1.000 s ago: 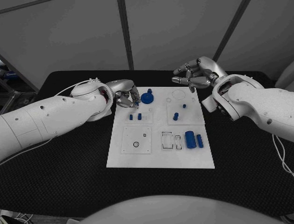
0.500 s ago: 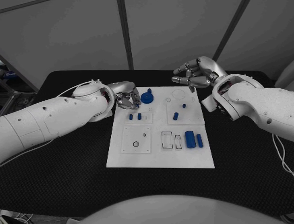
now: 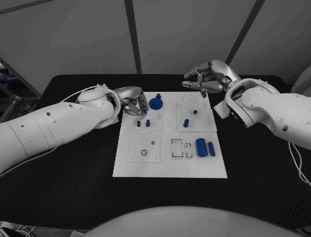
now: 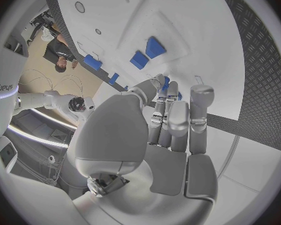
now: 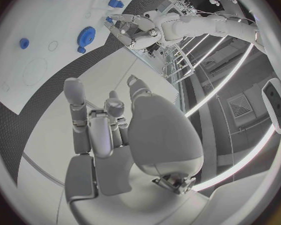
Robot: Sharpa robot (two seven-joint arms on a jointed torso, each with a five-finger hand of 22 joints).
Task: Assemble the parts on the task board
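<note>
Centrally on the black table (image 3: 69, 173) lies the white task board (image 3: 171, 163), its long sides running from the robot toward the table's far edge. The left hand (image 3: 134, 104) sits at the board's far left corner, over its left edge, just beside a blue gear-like part (image 3: 156, 103) that stands near the far edge. In the left wrist view the left hand's fingers (image 4: 178, 120) are bent to meet the thumb, pointing down at the board; whether they pinch anything at their tips I cannot tell. The right hand (image 3: 206, 81) hovers above the board's far right corner, fingers loosely curled inward and holding nothing that can be seen; the right wrist view shows the same fingers (image 5: 93, 130) bent, with open air in front of them.

Two small blue pegs (image 3: 143, 123) stand in a raised oblong plate on the left half of the board, and two more pegs stand in the larger plate on the right half. Nearer the robot, along the right edge, a thick blue cylinder (image 3: 200, 147) and a thinner blue bar (image 3: 211, 149) lie side by side next to outlined slots (image 3: 179, 148).
</note>
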